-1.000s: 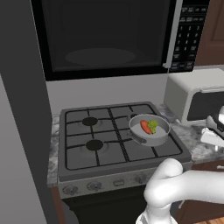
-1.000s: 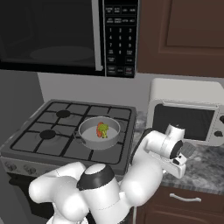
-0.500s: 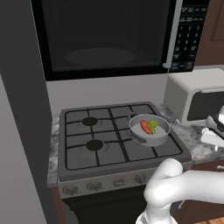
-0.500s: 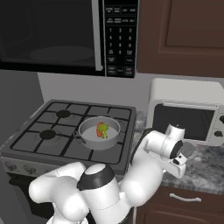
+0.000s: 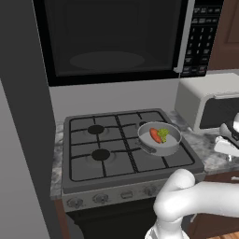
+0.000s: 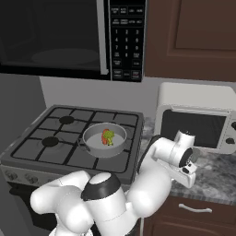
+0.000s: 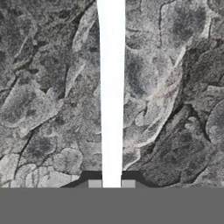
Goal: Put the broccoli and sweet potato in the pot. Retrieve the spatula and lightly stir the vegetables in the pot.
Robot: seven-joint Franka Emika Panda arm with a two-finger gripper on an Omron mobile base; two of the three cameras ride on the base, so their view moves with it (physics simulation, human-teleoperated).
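Writing on the microwave keypad (image 6: 126, 39) shows as pale marks too small to read — no brand or label can be made out anywhere. Gripper (image 7: 111, 183) fingers are pinched narrow on the spatula (image 7: 111, 87), a flat white strip that runs straight away from the fingertips, its long axis in line with the hand, over the mottled grey stone counter (image 7: 48, 100). From the right base view the hand (image 6: 186, 163) hangs low over that counter in front of the white toaster oven (image 6: 198, 117), right of the stove (image 6: 41, 147). On the front right burner sits the pot (image 6: 104, 139), its short dark handle pointing toward the stove's front-left. Inside lie the sweet potato (image 5: 155, 135) and the broccoli (image 5: 163, 134), touching — the orange piece lies roughly front to back
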